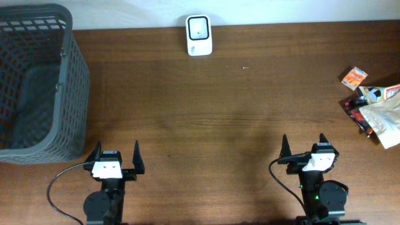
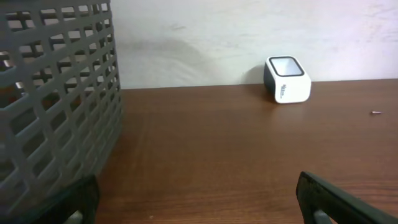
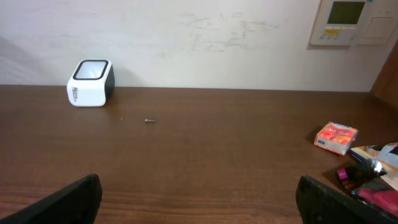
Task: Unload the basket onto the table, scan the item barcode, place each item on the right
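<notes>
A small white barcode scanner [image 1: 199, 35] with a dark window stands at the table's far edge, also seen as the scanner [image 2: 288, 79] and the scanner [image 3: 91, 83]. A pile of packaged items [image 1: 377, 109] lies at the right edge, with a small orange packet [image 1: 354, 77] just beyond it; the orange packet [image 3: 336, 137] shows in the right wrist view. My left gripper [image 1: 117, 153] is open and empty near the front edge. My right gripper [image 1: 304, 145] is open and empty, well left of the items.
A tall grey mesh basket [image 1: 37, 81] fills the left side of the table, close to the left gripper; its wall [image 2: 50, 99] shows in the left wrist view. A tiny screw [image 1: 245, 67] lies right of the scanner. A wall panel [image 3: 348, 22] hangs behind.
</notes>
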`<move>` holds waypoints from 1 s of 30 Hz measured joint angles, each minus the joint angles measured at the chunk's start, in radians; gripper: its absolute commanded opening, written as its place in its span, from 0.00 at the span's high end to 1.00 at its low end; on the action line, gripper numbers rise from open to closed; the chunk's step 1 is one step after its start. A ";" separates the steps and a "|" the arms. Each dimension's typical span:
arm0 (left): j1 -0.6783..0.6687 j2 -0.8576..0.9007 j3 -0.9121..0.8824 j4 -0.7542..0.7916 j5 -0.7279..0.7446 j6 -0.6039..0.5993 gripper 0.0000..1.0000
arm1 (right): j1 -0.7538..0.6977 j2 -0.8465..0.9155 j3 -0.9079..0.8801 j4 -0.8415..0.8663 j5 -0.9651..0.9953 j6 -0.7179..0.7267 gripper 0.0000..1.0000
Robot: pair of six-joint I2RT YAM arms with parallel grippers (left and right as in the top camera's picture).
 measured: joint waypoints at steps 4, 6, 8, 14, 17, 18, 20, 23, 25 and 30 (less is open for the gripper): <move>0.000 0.000 0.000 0.000 -0.029 0.008 0.01 | 0.000 0.000 0.000 0.000 0.000 0.000 0.02; 0.000 0.000 0.000 0.000 -0.033 0.008 0.01 | 0.000 0.000 0.000 0.000 0.000 0.000 0.02; 0.000 0.000 0.000 0.001 -0.043 0.002 0.01 | 0.000 0.000 0.000 0.000 0.000 0.000 0.02; 0.000 0.000 0.000 0.008 -0.107 -0.045 0.01 | 0.000 0.000 0.000 0.000 0.000 0.000 0.02; 0.000 0.000 0.000 0.008 -0.105 -0.043 0.01 | 0.000 0.000 0.000 0.000 0.000 0.000 0.02; 0.000 0.000 0.000 0.008 -0.103 -0.043 0.01 | 0.000 0.000 0.000 0.000 0.000 0.000 0.02; 0.000 0.000 0.000 0.008 -0.103 -0.043 0.01 | 0.000 0.000 0.000 0.000 0.000 0.000 0.02; 0.000 0.000 0.000 0.008 -0.103 -0.043 0.01 | 0.000 0.000 0.000 0.000 0.000 0.000 0.02; 0.000 0.000 0.000 0.008 -0.103 -0.043 0.01 | 0.000 0.000 0.000 0.000 0.000 0.000 0.02; 0.000 0.000 0.000 0.008 -0.103 -0.043 0.01 | 0.000 0.000 0.000 0.000 0.000 -0.001 0.02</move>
